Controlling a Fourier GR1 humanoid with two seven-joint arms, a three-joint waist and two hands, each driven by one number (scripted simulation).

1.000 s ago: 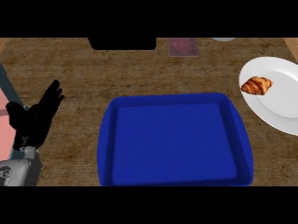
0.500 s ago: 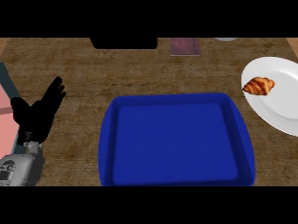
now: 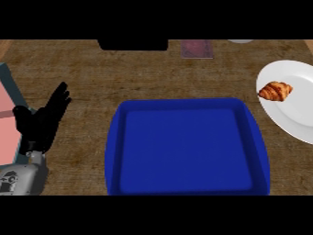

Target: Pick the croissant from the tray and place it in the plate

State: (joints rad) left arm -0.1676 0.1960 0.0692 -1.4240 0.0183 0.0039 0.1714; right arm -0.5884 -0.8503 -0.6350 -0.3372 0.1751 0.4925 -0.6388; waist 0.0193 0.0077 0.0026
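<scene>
Croissant (image 3: 275, 90) lying on plate (image 3: 306, 110), left part, at right of tabletop (image 3: 138, 78). Tray (image 3: 186, 149) holding nothing. Left hand (image 3: 42, 123) released, fingers straight, resting at left. Right hand unseen. Placement apparently done.

Brown wood-grain counter (image 3: 84, 64).

Single head view: looking steeply down at the counter (image 3: 152, 73), tray (image 3: 186, 183) filling lower centre, plate (image 3: 308, 114) crossing right edge.
</scene>
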